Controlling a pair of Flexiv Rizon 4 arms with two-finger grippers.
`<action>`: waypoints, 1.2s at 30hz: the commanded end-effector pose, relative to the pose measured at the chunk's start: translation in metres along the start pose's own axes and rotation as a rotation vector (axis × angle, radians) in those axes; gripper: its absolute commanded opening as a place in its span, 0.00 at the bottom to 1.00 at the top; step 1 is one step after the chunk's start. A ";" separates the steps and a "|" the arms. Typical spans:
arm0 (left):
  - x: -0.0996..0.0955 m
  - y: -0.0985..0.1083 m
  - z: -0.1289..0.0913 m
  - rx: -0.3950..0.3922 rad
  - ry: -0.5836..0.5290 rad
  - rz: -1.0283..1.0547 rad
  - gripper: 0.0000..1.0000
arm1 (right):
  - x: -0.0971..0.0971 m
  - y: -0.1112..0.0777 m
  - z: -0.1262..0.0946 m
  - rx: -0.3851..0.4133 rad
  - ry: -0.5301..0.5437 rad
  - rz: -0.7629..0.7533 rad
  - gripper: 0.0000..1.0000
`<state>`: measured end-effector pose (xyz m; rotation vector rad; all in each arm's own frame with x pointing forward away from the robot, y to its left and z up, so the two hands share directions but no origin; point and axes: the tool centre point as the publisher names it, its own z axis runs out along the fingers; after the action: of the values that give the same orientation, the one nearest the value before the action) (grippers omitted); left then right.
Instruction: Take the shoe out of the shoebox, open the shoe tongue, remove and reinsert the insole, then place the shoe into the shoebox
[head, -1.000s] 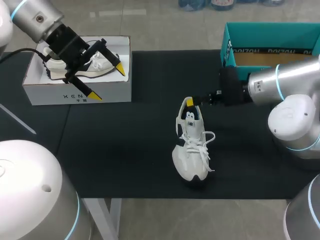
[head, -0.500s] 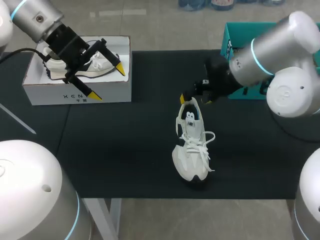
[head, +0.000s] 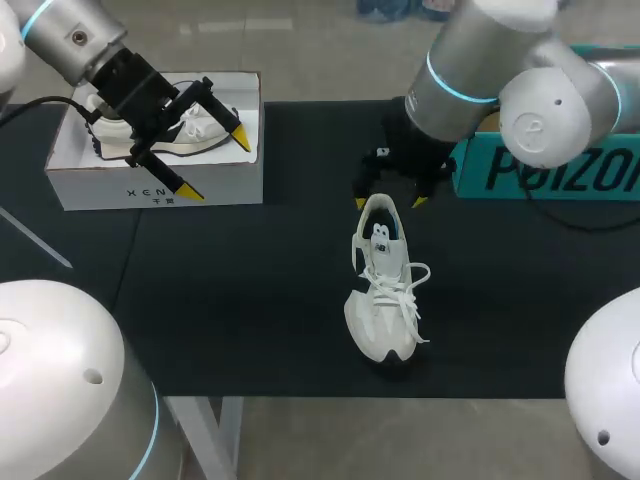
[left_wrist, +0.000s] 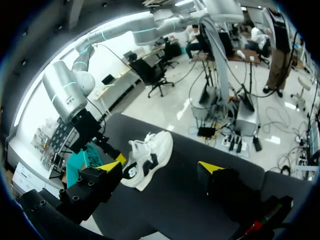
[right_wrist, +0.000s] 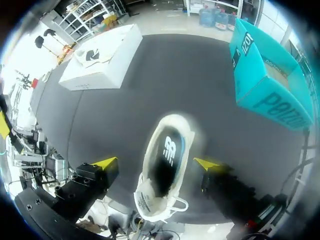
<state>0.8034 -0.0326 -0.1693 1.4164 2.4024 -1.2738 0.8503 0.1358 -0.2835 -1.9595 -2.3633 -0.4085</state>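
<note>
A dark bench carries a white shoe near its middle, standing on its sole with the heel toward the far edge. The right arm comes in over it. The right jaws hang open just above the heel opening, yellow fingertips on either side and clear of the collar. That arm hides part of the teal shoebox at the far right. At the far left, the left jaws hover open over a white shoebox and partly cover a second shoe inside.
</note>
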 end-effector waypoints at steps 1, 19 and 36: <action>0.001 0.000 0.000 -0.002 0.001 0.000 1.00 | -0.001 0.005 0.006 0.068 -0.438 0.023 0.00; 0.001 0.000 0.000 -0.002 0.001 0.000 1.00 | -0.016 0.002 0.048 0.088 -0.303 0.122 0.00; 0.001 0.000 0.000 -0.002 0.001 0.000 1.00 | -0.030 0.002 0.082 0.071 -0.231 0.179 0.00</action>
<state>0.8034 -0.0326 -0.1693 1.4165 2.4024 -1.2738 0.8686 0.1254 -0.3568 -2.2799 -2.2700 -0.0712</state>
